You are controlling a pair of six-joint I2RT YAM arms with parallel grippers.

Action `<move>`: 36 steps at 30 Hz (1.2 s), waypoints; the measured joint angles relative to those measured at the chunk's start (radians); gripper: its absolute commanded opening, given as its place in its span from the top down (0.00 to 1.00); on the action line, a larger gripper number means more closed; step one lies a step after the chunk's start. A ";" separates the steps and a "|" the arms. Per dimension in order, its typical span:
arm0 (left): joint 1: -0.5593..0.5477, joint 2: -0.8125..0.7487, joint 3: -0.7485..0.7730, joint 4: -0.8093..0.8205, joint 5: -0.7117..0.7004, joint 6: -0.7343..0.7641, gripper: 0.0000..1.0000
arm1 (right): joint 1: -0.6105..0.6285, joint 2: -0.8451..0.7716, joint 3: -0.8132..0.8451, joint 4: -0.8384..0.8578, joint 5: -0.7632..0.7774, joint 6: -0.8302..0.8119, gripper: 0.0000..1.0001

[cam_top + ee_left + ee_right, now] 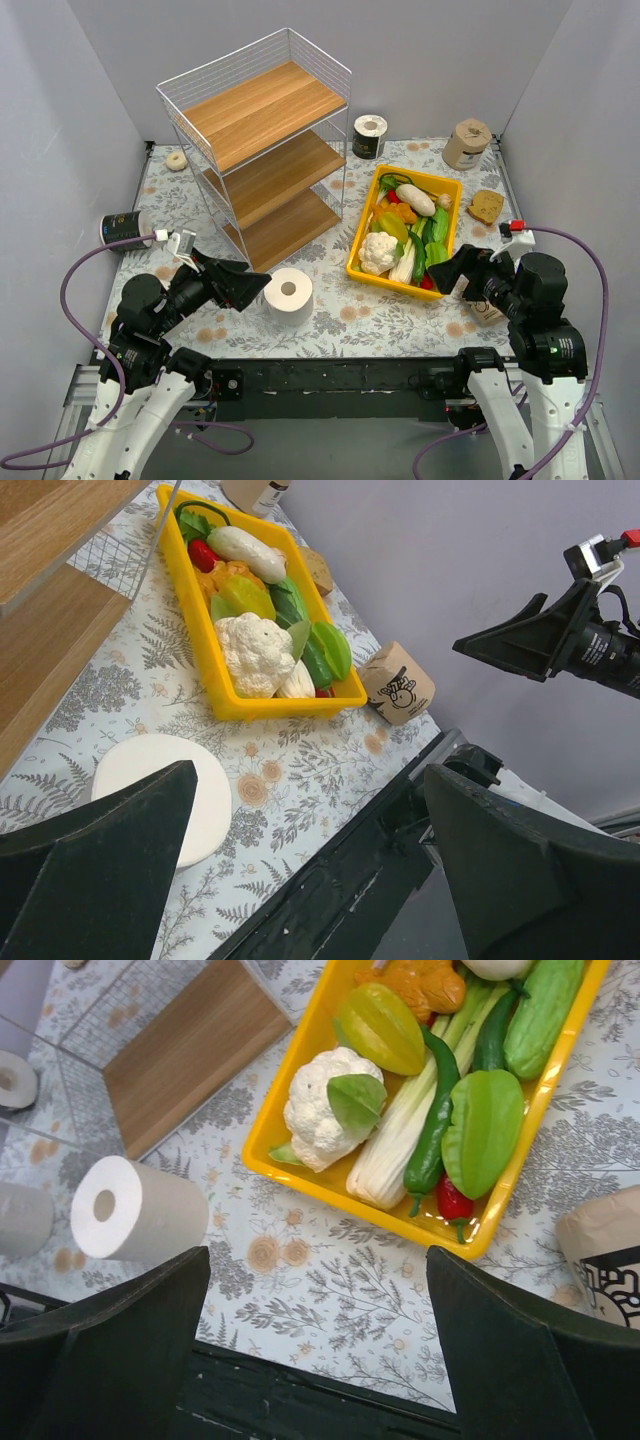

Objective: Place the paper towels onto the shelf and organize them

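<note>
The shelf (265,150) stands at the back left, all three boards bare. One big white roll (288,296) stands just right of my open left gripper (250,285); it also shows in the left wrist view (165,790) and the right wrist view (135,1210). A black-wrapped roll (369,137) stands behind the shelf's right side, another (125,228) lies at the far left. A tan roll (466,143) stands at the back right, another (487,312) lies beside my open, empty right gripper (445,272). The second white roll is out of view.
A yellow bin (452,205) of vegetables sits right of centre. A bread slice (487,206) lies to its right. A tiny beige ring (176,160) lies left of the shelf. Grey walls close in the table on three sides.
</note>
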 measured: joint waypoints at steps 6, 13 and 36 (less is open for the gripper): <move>0.000 -0.005 0.000 -0.001 -0.014 -0.003 0.02 | 0.000 0.071 0.006 -0.047 0.026 -0.048 0.26; 0.000 -0.019 0.000 -0.006 -0.047 -0.013 0.02 | 0.000 0.164 0.003 -0.068 0.086 -0.046 0.33; 0.000 -0.077 0.015 -0.133 -0.335 -0.094 0.02 | 0.572 0.473 -0.012 0.222 0.341 0.281 0.27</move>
